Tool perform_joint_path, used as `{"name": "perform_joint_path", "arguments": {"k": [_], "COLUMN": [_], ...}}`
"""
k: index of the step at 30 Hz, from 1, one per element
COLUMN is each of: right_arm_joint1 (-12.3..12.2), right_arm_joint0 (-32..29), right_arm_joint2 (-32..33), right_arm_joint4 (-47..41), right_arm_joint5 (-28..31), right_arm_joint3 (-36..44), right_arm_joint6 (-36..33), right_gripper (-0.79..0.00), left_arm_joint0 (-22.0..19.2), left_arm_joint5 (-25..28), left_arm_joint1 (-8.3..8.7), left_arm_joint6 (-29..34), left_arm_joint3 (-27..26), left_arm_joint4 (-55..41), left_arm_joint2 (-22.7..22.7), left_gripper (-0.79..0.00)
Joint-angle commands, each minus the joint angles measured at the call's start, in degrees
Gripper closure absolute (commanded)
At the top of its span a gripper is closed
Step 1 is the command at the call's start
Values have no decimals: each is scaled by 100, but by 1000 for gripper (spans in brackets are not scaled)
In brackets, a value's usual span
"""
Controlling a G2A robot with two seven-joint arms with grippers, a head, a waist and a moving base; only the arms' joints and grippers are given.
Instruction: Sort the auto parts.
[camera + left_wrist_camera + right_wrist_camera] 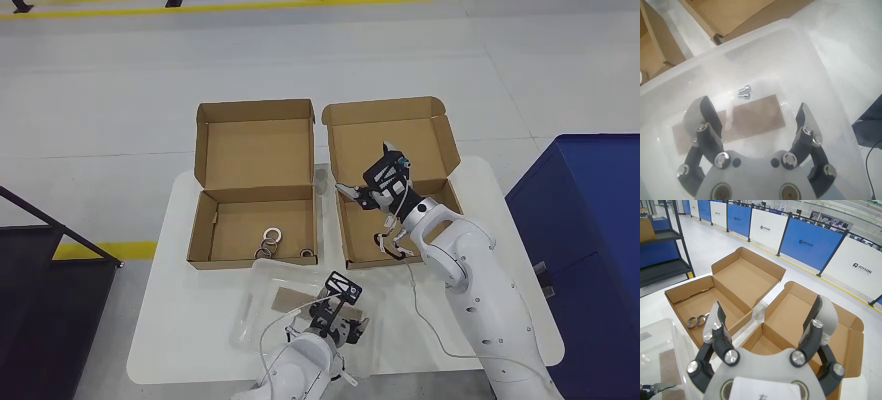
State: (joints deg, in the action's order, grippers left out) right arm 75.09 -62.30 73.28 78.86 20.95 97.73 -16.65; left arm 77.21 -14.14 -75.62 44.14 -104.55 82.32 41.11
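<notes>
Layout makes sense once you look at it. Two open boxes sit side by side at the far side of the table (180,330), and a clear bin (250,312) sits near. The left box (255,215) holds a few rings (696,321) lying together in its near part, so I'd guess that's the ring box and the right box (392,235) is for the other kind of part.

The leftovers are two bolts (744,92), lying side by side on the bin floor just beside the edge of a brown card (757,115). I honestly can't tell whether that card is inside the bin or under it, since the plastic is too hazy.

The left claw (753,103) hangs over the bin, fingers spread wide with nothing in them, and the bolts sit just past its tips. To me it looks lined up to drop onto a bolt. The right claw (768,300) is up over the left edge of the right box, also spread wide and empty (probably parked there to stay out of the way).

On writing: the blue and white panels (810,243) behind the table all carry the same printed logo. There's a white label on the right claw's plate with one character, cut off at the edge. The bin wall has a greyish patch too blurry to read.
</notes>
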Motion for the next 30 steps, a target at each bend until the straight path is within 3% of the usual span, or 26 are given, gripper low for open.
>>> {"name": "perform_joint_path", "arguments": {"k": [1,17,21,30], "right_arm_joint1": [0,0,0,0], "right_arm_joint0": [-1,-1,-1,-1], "right_arm_joint2": [0,0,0,0], "right_arm_joint4": [0,0,0,0], "right_arm_joint5": [1,1,1,1], "right_arm_joint3": [1,1,1,1], "right_arm_joint6": [0,0,0,0], "right_gripper": [-785,-785,-785,-785], "left_arm_joint0": [-60,-36,-32,-107], "left_arm_joint5": [43,75,52,55], "left_arm_joint1": [-30,-109,-138,-217], "left_arm_joint6": [83,50,-68,56], "left_arm_joint3": [52,164,201,360], "left_arm_joint4": [-114,-13,-51,125], "left_arm_joint2": [17,199,240,181], "left_gripper": [-711,-548,-391,-369]}}
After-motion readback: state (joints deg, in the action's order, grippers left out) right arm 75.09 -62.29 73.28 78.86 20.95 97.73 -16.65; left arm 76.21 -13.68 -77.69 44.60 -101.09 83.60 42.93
